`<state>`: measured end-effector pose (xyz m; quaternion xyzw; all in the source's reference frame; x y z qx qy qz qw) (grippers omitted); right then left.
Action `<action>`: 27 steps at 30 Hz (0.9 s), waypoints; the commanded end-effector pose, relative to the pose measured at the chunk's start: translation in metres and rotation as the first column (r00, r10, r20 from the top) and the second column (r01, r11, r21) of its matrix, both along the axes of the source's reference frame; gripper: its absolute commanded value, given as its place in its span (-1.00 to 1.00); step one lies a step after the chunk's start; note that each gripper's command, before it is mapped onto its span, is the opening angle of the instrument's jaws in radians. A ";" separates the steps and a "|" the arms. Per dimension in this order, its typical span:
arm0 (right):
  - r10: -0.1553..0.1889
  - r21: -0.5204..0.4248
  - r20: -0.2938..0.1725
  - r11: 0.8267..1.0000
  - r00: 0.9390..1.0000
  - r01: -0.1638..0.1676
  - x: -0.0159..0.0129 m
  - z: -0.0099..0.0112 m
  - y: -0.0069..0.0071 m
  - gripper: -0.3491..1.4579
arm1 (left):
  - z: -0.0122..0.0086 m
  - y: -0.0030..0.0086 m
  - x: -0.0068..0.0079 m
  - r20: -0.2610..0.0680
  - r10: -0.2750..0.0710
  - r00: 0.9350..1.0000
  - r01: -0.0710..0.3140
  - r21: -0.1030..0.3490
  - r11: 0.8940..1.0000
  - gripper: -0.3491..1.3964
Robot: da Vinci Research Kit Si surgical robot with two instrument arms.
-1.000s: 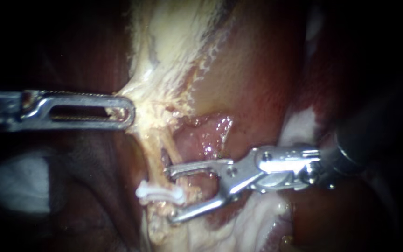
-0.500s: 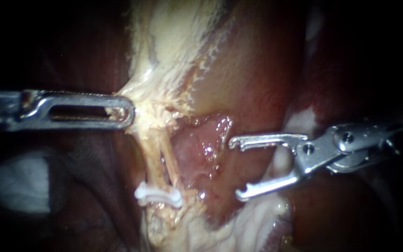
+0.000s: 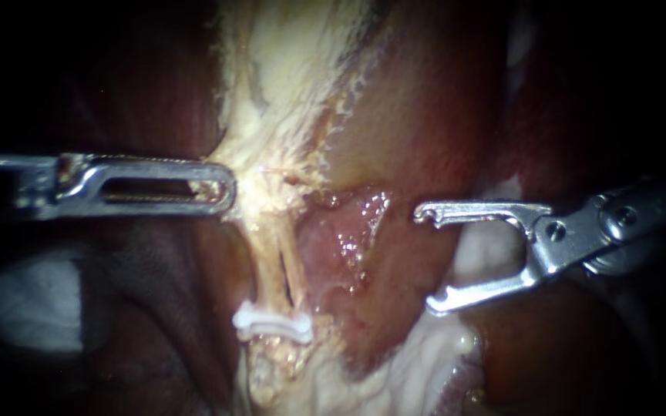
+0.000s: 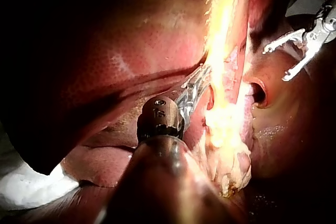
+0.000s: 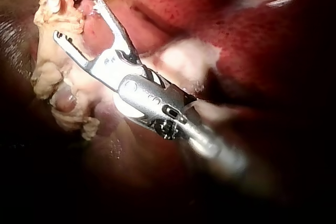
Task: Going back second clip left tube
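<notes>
Your left instrument [image 3: 225, 189], flat slotted steel, has its pincer clenched on the pale fibrous tissue [image 3: 260, 173] where that ragged sheet narrows into two thin, stringy tubes. The left tube [image 3: 267, 262] runs down to a white plastic clip [image 3: 273, 323] lying crosswise over its lower end, beside glossy dark-red liver [image 3: 425, 115] and a wet pink raw patch [image 3: 341, 231]. Your right instrument [image 3: 429, 258] has its hook-tipped pincer released, spread wide and holding nothing. A second ago that pincer was open around the clip's right end, one jaw above the clip and one below; it has since drawn back to the right, well apart from the tubes.
</notes>
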<state>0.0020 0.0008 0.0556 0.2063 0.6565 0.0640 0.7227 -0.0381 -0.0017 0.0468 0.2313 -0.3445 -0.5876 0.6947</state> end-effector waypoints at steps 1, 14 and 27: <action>0.000 0.000 0.000 1.000 1.000 0.000 0.0000 0.0000 0.0000 0.05 | 0.0006 -0.0001 -0.0005 0.004 0.001 1.000 -0.001 0.005 1.000 -1.00; -0.003 -0.010 -0.004 1.000 1.000 0.003 -0.0005 -0.0007 0.0000 0.05 | 0.0023 0.0001 -0.0042 0.017 0.009 1.000 -0.010 0.015 1.000 -1.00; -0.001 -0.019 -0.009 1.000 1.000 0.001 -0.0005 -0.0009 0.0002 0.05 | 0.0021 -0.0001 -0.0041 0.017 0.010 1.000 -0.010 0.015 1.000 -1.00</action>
